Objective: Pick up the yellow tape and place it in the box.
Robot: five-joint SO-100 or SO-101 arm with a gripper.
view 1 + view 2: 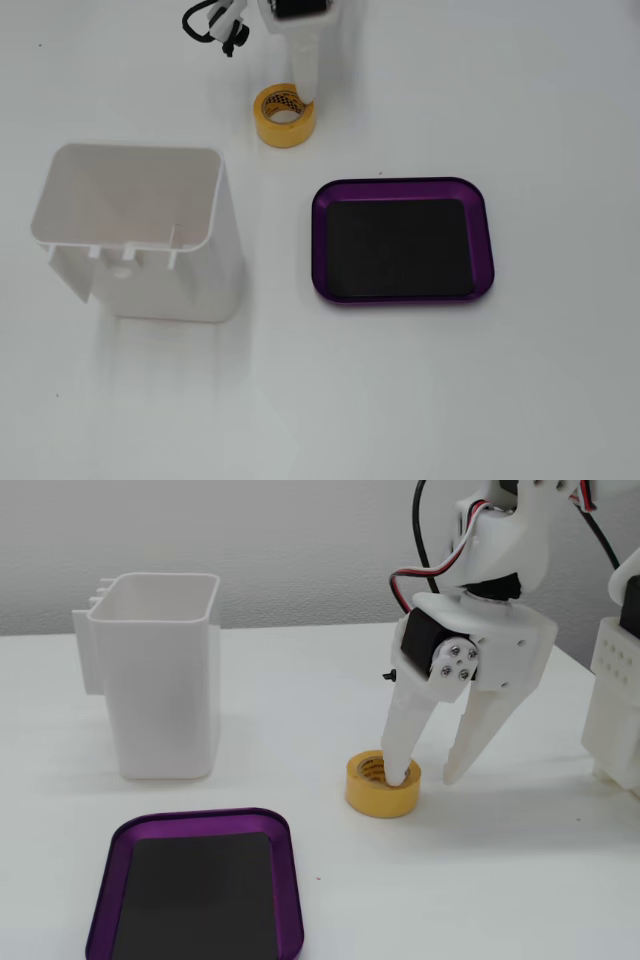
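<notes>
The yellow tape [283, 117] [382, 789] lies flat on the white table, beyond the box in a fixed view from above. The box [401, 184] [196, 818] is a shallow purple tray with a black bottom and nothing in it. My white gripper [427, 776] is open and reaches down over the tape. One finger [402, 750] [305, 78] is over the roll's rim. The other finger [470, 750] stands outside the roll on its right, clear of the wall. Nothing is lifted.
A tall white plastic bin [130, 225] [160, 680] stands left of the tray. A white block of robot hardware [615, 710] sits at the right edge. Black and red cables [215, 20] hang near the arm.
</notes>
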